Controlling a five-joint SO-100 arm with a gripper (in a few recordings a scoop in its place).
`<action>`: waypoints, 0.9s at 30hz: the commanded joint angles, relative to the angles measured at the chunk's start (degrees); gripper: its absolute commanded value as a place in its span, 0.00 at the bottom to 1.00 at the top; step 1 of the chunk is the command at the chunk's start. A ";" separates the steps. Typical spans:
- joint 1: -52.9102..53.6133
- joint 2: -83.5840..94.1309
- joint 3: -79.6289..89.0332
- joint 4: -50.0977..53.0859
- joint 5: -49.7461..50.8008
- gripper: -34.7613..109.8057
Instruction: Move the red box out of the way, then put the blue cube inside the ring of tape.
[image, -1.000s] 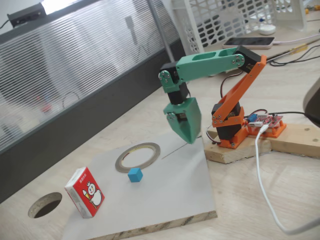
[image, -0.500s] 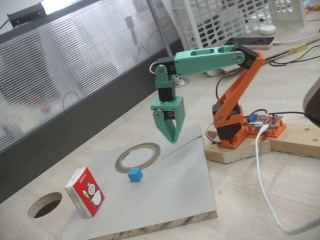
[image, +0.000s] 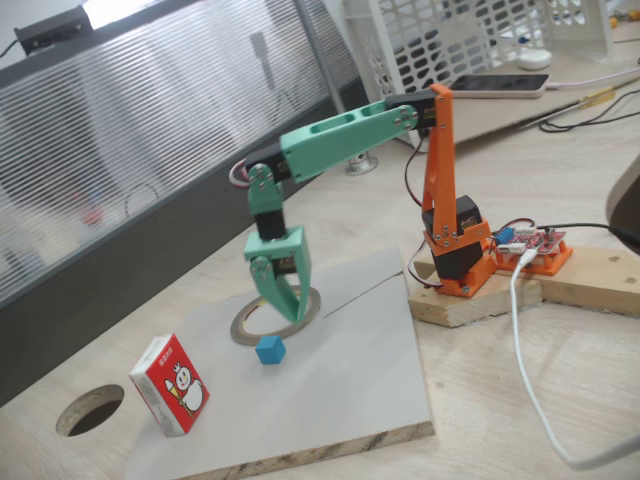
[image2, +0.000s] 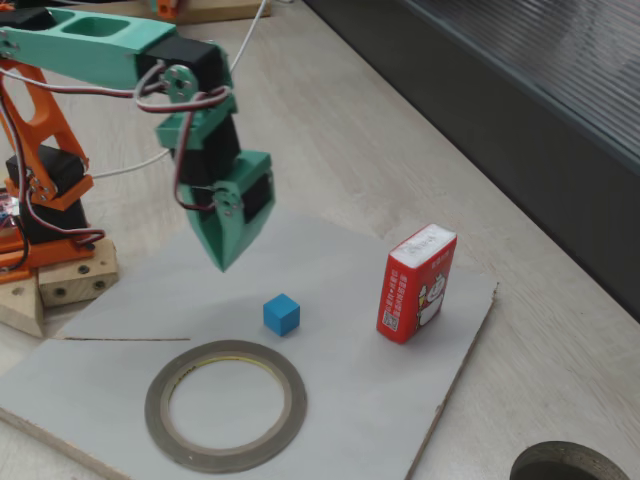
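1. Three task things lie on the grey board (image2: 330, 400): the red box (image2: 415, 284), the blue cube (image2: 282, 314) and the tape ring (image2: 226, 403).
2. The gripper (image2: 222, 255) hangs in the air, tips down; its green fingers look pressed together into one wedge, with nothing between them.
3. Seen in both fixed views, the gripper (image: 283, 310) stands above the board, clear of all three things.
4. The cube (image: 270, 349) sits just past the fingertips and below them, nearest of the three. The ring (image: 248, 321) lies flat next to the cube, and in one fixed view the tips overlap its outline, though they appear to be above it rather than touching.
5. The box (image: 170, 384) stands upright on a narrow end, its long axis vertical, well beyond the cube on the side away from the arm's base (image: 462, 265). It is apart from both cube and ring.
6. Judged from this layout, the box comes first: the gripper would need to reach outward over the cube, further from the base, and spread before closing on or pushing the carton. A tall, narrow carton like this may tip if struck high.
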 joint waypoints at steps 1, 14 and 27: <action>-2.46 -4.31 -7.21 0.18 1.14 0.24; -2.64 -17.84 -24.17 0.26 6.42 0.24; -10.63 -21.97 -25.14 0.09 11.87 0.24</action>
